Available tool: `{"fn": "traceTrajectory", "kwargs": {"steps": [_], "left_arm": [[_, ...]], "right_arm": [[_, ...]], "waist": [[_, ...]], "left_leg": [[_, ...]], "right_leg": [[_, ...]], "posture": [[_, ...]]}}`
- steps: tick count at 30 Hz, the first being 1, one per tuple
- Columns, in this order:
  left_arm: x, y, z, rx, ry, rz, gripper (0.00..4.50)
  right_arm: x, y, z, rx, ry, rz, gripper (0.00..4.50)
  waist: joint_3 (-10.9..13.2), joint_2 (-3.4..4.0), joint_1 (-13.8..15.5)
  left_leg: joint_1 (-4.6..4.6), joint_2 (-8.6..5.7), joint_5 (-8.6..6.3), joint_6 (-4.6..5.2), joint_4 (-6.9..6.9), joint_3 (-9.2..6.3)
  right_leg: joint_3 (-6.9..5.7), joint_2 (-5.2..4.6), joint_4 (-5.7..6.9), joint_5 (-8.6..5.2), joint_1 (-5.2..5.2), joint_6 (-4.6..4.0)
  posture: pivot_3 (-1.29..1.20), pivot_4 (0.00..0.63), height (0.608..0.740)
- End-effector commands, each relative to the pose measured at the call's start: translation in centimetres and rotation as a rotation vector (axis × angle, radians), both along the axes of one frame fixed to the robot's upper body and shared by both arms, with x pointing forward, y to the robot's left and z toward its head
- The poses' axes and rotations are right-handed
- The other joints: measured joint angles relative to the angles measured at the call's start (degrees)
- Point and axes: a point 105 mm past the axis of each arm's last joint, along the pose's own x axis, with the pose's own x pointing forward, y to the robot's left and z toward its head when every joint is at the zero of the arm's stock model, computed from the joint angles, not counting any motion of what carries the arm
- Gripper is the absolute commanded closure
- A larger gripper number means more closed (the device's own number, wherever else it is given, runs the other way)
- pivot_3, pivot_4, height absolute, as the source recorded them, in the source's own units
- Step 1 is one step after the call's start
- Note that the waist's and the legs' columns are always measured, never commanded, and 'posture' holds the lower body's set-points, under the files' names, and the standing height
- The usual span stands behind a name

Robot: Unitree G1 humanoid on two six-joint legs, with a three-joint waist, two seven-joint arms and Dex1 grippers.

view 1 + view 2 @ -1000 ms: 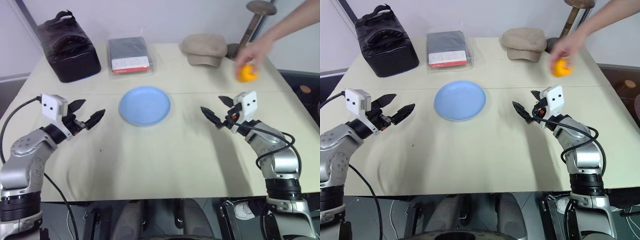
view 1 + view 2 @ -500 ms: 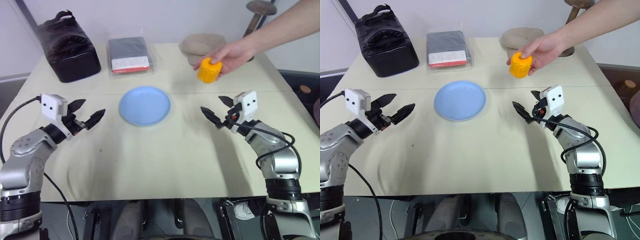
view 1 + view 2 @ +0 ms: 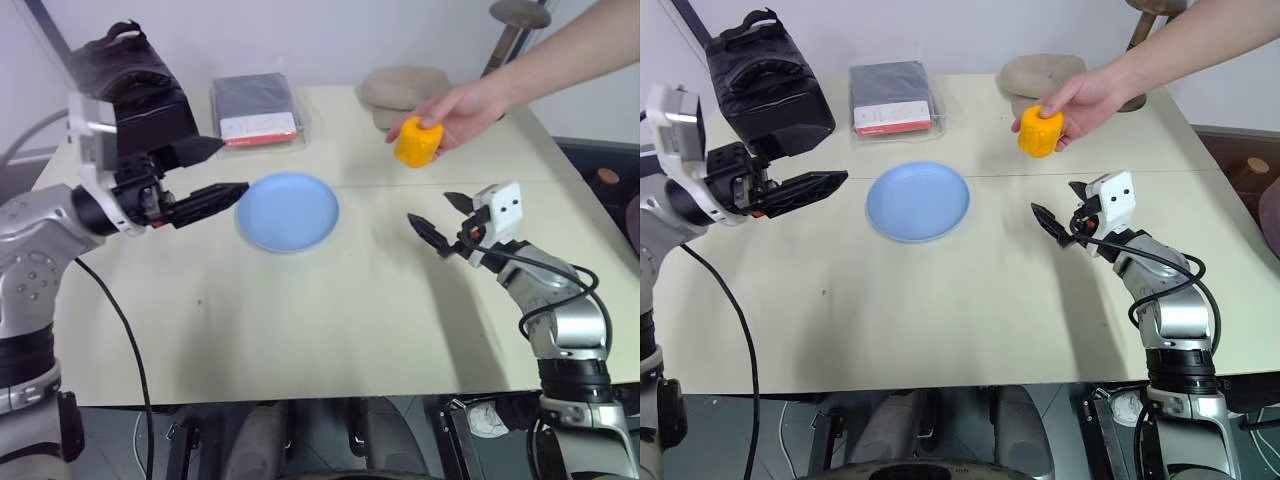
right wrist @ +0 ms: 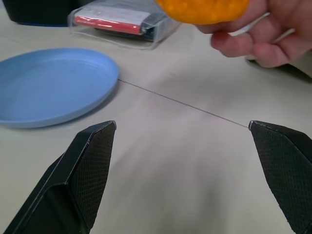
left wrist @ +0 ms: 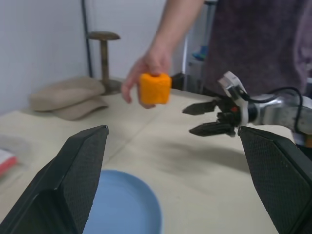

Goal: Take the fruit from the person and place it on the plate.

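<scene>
No legible writing; red-and-white label (image 3: 261, 128) on pouch (image 3: 254, 106).

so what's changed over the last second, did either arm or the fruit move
The left gripper has risen higher above the cream table and swung toward the round light blue plate, jaws open and empty. The person's bare hand brought the small yellow-orange fruit inward from the table's right edge and holds it in the air. The right gripper stayed low and open; the plate stayed put.
</scene>
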Motion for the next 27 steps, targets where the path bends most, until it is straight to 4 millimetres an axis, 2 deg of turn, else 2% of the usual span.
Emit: {"fn": "traceTrajectory", "kwargs": {"steps": [1,5,12,27], "left_arm": [[0.6,-0.3,0.0,0.012,-0.023,-0.009,0.04],[1.2,-0.5,-1.1,0.052,-0.007,-0.022,0.04],[1.1,-0.7,-2.6,0.134,0.020,-0.056,0.04],[0.5,-0.5,-3.7,0.146,0.025,-0.006,0.04]], "right_arm": [[-0.6,0.0,4.8,0.000,-0.164,-0.024,0.00],[0.0,1.5,6.6,0.034,-0.203,0.018,0.00],[2.2,2.4,6.9,0.085,-0.193,0.050,0.00],[6.4,3.8,7.5,0.187,-0.197,0.081,0.00]], "waist": [[0.0,0.02,-0.1],[0.0,0.01,-0.6],[0.0,0.01,-0.9],[0.0,0.03,-1.1]], "left_leg": [[0.00,0.00,0.00,0.00,0.00,0.02],[0.00,0.00,0.00,0.00,0.00,0.02],[0.00,0.00,0.00,0.00,-0.01,0.01],[0.00,0.00,0.00,0.00,-0.03,0.00]], "right_leg": [[0.01,0.00,0.00,0.00,0.00,0.00],[0.01,0.01,0.01,0.00,-0.01,0.00],[0.01,0.00,0.00,0.00,0.00,0.02],[0.02,-0.09,0.07,0.03,-0.04,0.06]], "posture": [[0.00,0.150,0.740],[0.00,0.150,0.740],[0.00,0.150,0.740],[0.00,0.150,0.740]]}}
